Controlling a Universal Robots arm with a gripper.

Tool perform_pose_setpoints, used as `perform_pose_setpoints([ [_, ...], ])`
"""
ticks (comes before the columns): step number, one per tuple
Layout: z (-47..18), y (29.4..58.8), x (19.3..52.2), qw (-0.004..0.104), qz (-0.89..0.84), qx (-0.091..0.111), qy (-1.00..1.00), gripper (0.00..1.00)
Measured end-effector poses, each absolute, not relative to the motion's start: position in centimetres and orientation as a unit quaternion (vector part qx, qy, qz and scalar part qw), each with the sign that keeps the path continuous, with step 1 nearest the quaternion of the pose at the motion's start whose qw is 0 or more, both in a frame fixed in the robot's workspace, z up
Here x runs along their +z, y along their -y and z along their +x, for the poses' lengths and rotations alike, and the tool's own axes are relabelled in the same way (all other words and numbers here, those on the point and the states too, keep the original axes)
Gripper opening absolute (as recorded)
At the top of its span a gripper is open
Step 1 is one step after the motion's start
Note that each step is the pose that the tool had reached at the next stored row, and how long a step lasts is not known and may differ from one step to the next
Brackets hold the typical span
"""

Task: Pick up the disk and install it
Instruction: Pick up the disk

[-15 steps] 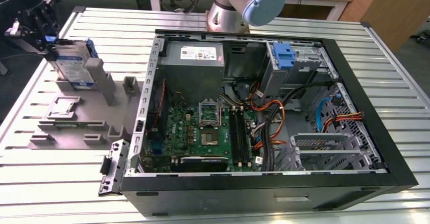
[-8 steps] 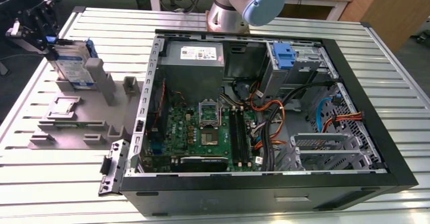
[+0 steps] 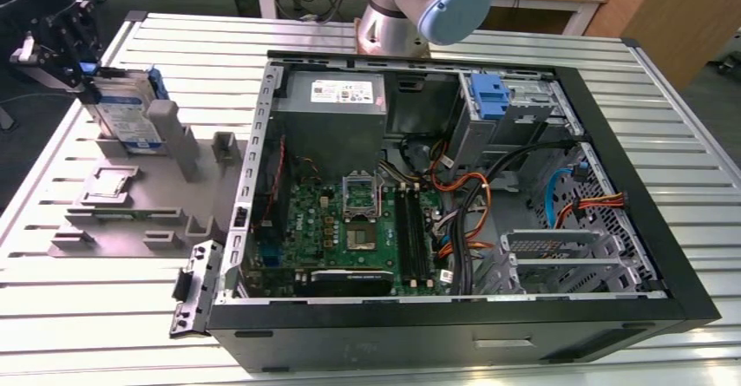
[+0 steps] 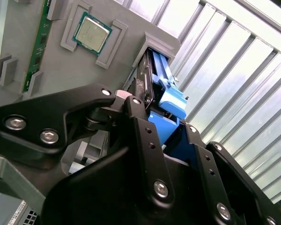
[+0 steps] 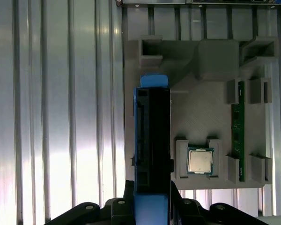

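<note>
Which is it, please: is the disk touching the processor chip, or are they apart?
Apart. The first wrist view shows grey fixture wall between the disk and the processor chip.

Bare table (image 5: pixel 51 117) beside upright disk (image 5: pixel 152 140), grey fixture blocks (image 5: pixel 218 58) crowd other side

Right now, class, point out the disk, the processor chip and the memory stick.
disk (image 5: pixel 152 140), first wrist view, dark narrow edge.
processor chip (image 5: pixel 200 161), first wrist view, metal lid.
memory stick (image 5: pixel 238 131), first wrist view, green board.
</note>
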State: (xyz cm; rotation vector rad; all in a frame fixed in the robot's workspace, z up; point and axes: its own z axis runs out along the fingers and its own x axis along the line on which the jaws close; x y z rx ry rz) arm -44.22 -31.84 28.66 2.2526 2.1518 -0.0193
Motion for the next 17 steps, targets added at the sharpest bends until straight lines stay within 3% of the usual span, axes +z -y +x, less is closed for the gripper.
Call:
perform_pose_setpoints([
  [17,-44.2,31.8,29.7,0.013,0.723,-0.006,-0.691,0.37],
])
